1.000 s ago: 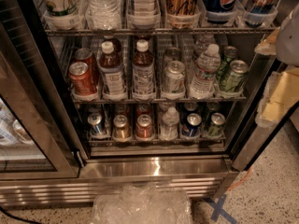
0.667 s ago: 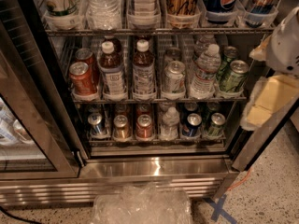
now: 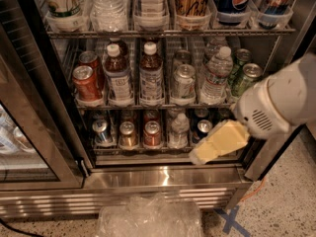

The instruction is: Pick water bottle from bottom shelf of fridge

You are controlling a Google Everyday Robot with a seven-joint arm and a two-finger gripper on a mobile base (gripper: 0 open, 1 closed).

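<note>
The fridge stands with one door open, its wire racks full of drinks. On the bottom shelf the small clear water bottle stands in a lane right of centre, between cans. My gripper, pale yellow on a white arm, comes in from the right. It hangs just in front of the bottom shelf's right end, a little right of and below the water bottle, apart from it. It covers the shelf's rightmost lanes.
Cans fill the other bottom lanes. The rack above holds brown bottles, a taller water bottle and cans. A closed glass door is at left. Crumpled clear plastic and a blue tape cross lie on the floor.
My arm and gripper have swung in from the right edge, leftward and down, to the front of the bottom shelf. The drinks have not moved.
</note>
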